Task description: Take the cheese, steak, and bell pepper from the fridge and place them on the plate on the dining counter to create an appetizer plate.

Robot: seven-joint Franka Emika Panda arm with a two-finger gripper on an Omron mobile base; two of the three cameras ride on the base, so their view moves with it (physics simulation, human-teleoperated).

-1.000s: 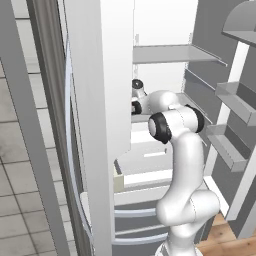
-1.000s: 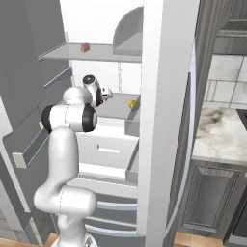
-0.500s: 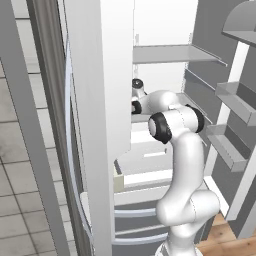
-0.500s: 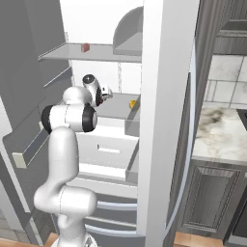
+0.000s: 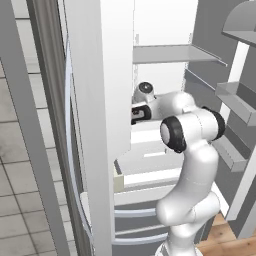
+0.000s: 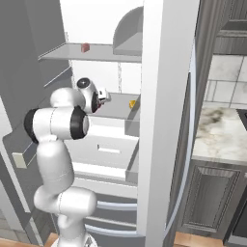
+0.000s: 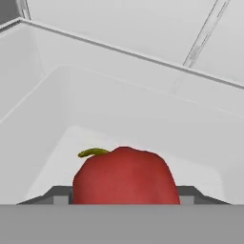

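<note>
The hand is closed on the bell pepper, its 2 dark finger tips pressed against the pepper's left and right flanks at the bottom of the hand view. The pepper is a smooth, glossy, bright-red lump with rounded shoulders and a short curved yellow-green stem lying over to one side. Behind it a plain white, matte, tub-like fridge interior rises with softly rounded corners and a thin grey seam running across its upper wall.

In the right base view the hand reaches in over a flat pale grey middle shelf of the fridge, with a bit of red showing at its tip. The cheese, a small yellow-orange wedge, lies on that same shelf, near the hand but apart from it. On the thin grey shelf above rests the steak, a small dark-red block, beside a grey domed cover. A white drawer with a slim grey handle sits under the middle shelf.

To the right of the fridge is a veined white-and-grey marble bench on dark panelled cabinets.
</note>
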